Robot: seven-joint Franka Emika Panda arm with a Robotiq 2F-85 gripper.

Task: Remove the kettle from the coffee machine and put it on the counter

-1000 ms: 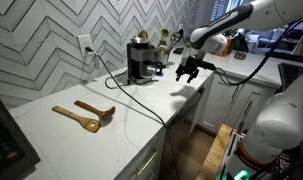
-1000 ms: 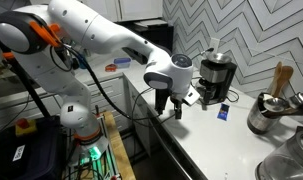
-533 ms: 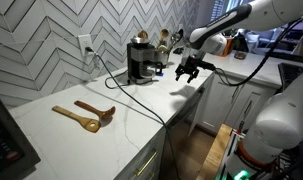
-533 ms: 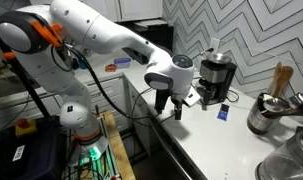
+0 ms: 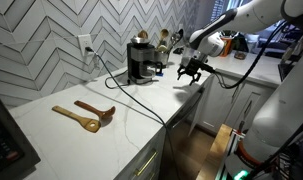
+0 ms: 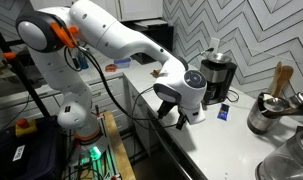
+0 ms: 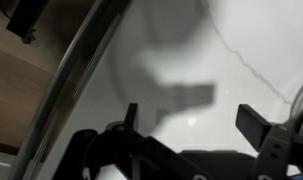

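On the desk [image 5: 141, 106], the coffee machine [image 5: 141, 62] stands at two o'clock from the spoons [image 5: 83, 115], the end effector [image 5: 188, 72] at its three o'clock.

Readable text overall: none in any view.
Coffee machine [image 5: 141, 62]: no brand or lettering can be made out in both exterior views; too small.
Small blue item [image 6: 222, 112] on the counter [image 6: 231, 140]: any print on it is too small to read.
Wall outlet [image 5: 86, 45]: no legible marking.
Robot arm [image 6: 111, 30]: no legible logo or number on the white shell.
Box with red button [image 6: 23, 126]: label unreadable.
Wrist view: blurred, no characters legible.
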